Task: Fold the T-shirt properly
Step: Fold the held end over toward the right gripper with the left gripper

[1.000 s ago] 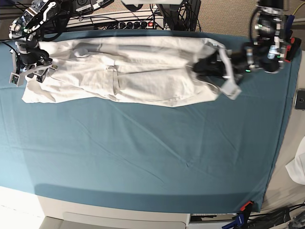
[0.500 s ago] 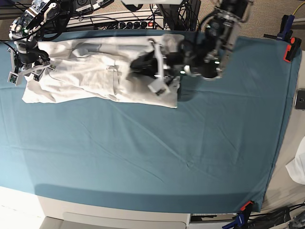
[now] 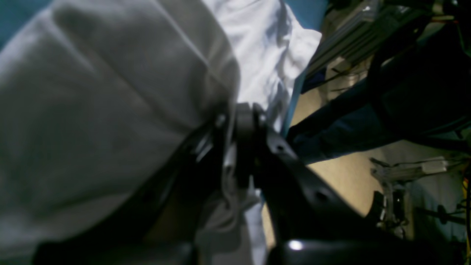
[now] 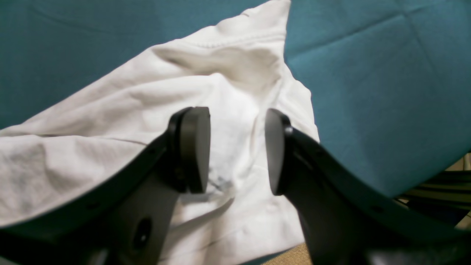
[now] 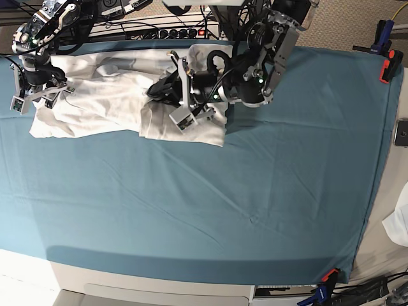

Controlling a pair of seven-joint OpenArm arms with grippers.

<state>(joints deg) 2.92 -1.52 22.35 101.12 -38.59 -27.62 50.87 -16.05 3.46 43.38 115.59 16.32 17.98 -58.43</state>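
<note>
The white T-shirt (image 5: 102,95) lies in a long strip along the back left of the teal table cloth (image 5: 223,204). Its right end is doubled over leftward onto the body. My left gripper (image 5: 156,90) hovers over the shirt's middle, shut on a fold of the T-shirt (image 3: 110,92), and the left wrist view shows the cloth pinched at the fingertips (image 3: 243,140). My right gripper (image 5: 38,97) stands over the shirt's left end. Its dark pads (image 4: 193,151) are apart, so the right gripper (image 4: 233,154) is open above the wrinkled T-shirt (image 4: 121,121), holding nothing.
A power strip and cables (image 5: 178,32) run behind the table's back edge. A phone (image 5: 401,132) and a small white cloth scrap (image 5: 400,223) lie off the right side. Orange clamps (image 5: 389,60) (image 5: 329,275) grip the table cloth's right corners.
My left gripper has swept from the shirt's right end leftward over its middle, dragging that end across the body. The right arm has stayed where it was.
</note>
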